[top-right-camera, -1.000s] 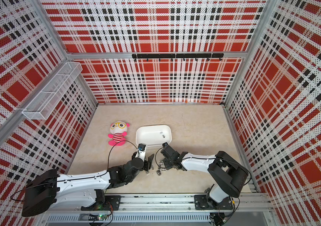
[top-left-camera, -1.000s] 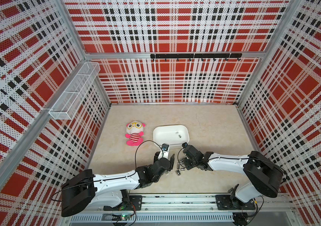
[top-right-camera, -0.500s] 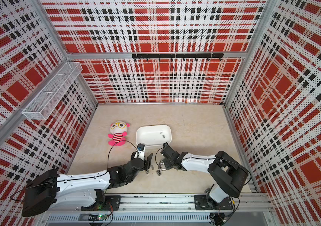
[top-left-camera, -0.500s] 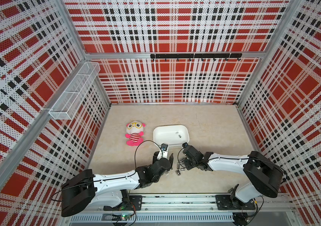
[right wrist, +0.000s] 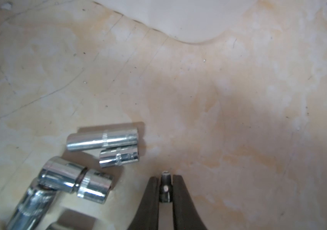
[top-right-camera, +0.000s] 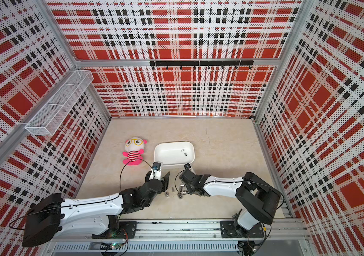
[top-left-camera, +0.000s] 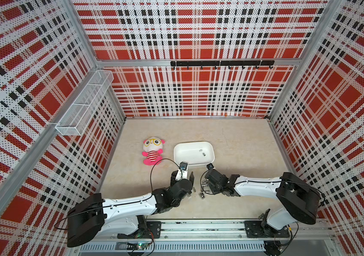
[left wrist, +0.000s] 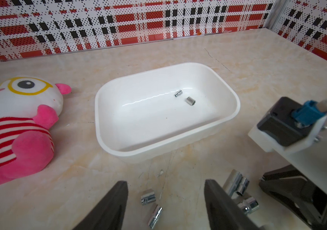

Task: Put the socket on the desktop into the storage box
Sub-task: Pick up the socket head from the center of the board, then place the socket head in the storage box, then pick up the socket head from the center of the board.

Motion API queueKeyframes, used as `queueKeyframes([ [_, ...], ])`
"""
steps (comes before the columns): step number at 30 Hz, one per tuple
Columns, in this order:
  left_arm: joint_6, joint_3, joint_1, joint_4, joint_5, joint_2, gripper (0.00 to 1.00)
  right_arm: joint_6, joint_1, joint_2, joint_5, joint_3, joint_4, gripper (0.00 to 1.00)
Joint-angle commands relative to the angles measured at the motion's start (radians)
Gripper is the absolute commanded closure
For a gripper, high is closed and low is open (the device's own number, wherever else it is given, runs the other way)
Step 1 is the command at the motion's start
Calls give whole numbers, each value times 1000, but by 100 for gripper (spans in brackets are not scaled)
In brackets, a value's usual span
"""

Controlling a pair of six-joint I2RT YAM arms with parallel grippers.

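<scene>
The beige desktop (top-left-camera: 243,137) bears a plush doll (top-left-camera: 152,151), the white storage box (top-left-camera: 187,155) and several loose sockets (top-left-camera: 202,195).

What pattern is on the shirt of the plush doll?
Red and white stripes; the plush doll shows best in the left wrist view.

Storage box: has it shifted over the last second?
No. In a top view the storage box keeps the same gap and angle to the plush doll, which has not been touched either.

Storage box (top-left-camera: 187,156) open-topped; plush doll (top-left-camera: 152,151) flanks it; loose sockets (top-left-camera: 201,195) near.
</scene>
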Motion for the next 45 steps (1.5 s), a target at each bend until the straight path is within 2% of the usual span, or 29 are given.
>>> queueKeyframes([
  [1,-13,11,-6,-17,-36,-27,34,15,12,-38,58,23,-26,100],
  [7,-11,-7,9,0,-23,-54,34,-33,-10,-117,-15,109,-61,99],
  [12,-38,-57,100,25,98,-151,34,-68,-94,-116,-147,285,-80,94],
  [16,-73,-139,201,85,221,-270,34,-83,-142,7,-183,443,-105,93],
  [21,-77,-173,207,100,229,-344,33,-75,-197,196,-230,614,-117,89],
  [27,-78,-161,207,94,232,-310,33,-69,-219,364,-248,741,-143,84],
  [36,-78,-122,207,68,233,-226,34,-71,-234,441,-253,778,-154,74],
  [39,-73,-117,207,71,245,-210,34,-75,-236,423,-251,757,-147,65],
  [45,-54,-104,200,72,285,-175,36,-96,-236,283,-231,642,-129,65],
])
